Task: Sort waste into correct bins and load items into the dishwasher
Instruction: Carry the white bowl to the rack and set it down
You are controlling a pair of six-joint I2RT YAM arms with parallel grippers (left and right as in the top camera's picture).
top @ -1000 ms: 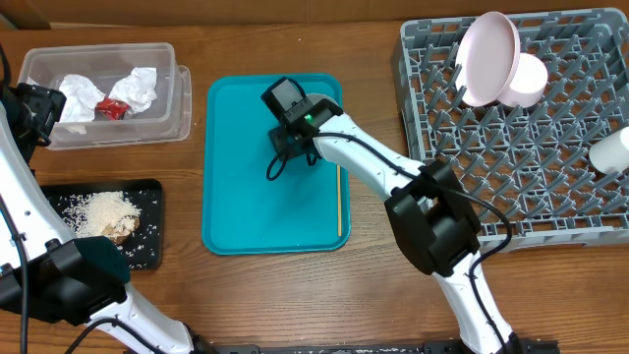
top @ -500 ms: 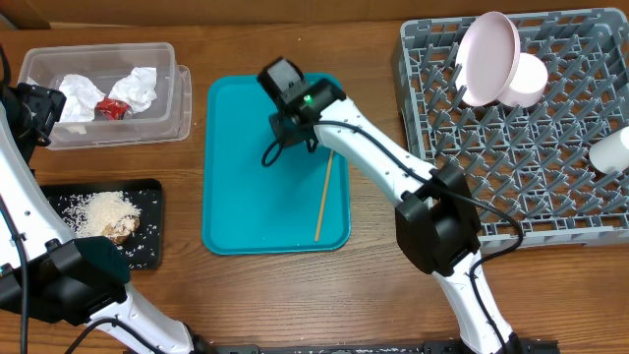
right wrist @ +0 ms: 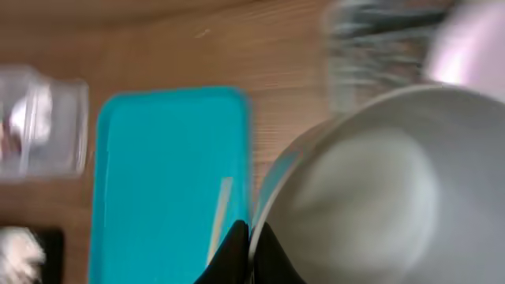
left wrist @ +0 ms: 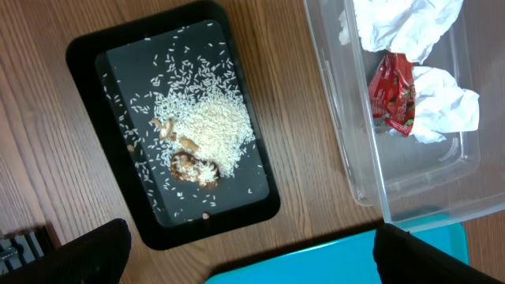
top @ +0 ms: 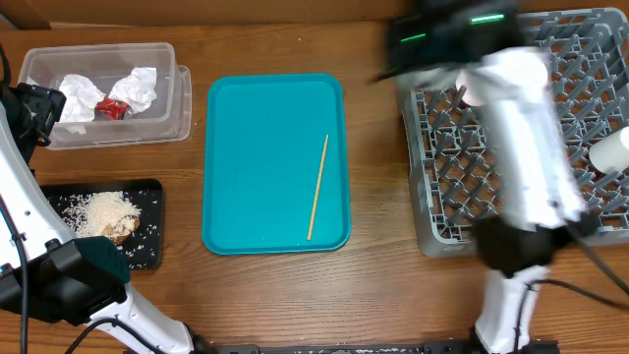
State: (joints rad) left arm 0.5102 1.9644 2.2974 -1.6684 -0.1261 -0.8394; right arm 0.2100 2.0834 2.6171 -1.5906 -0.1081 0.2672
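In the right wrist view my right gripper [right wrist: 249, 246] is shut on the rim of a pale round bowl [right wrist: 379, 197], blurred with motion. From overhead that arm is a blur over the grey dish rack [top: 442, 197], hiding most of the pink plate [top: 472, 95]. A white cup [top: 614, 147] lies at the rack's right edge. My left gripper [left wrist: 252, 268] is open and empty above the table, between the black tray [left wrist: 87, 59] of rice and brown scraps [left wrist: 197, 130] and the clear tub [left wrist: 339, 150] holding white napkins [left wrist: 442, 110] and a red wrapper [left wrist: 394, 95].
The teal tray [top: 256, 157] lies mid-table with a thin wooden stick [top: 317, 187] slanting across its right side. The left arm's elbow is at the front left corner, beside the black tray [top: 152, 197].
The right arm has swung fast from the teal tray to over the dish rack. The wooden stick on the tray has turned and slid slightly. The left arm has not moved.
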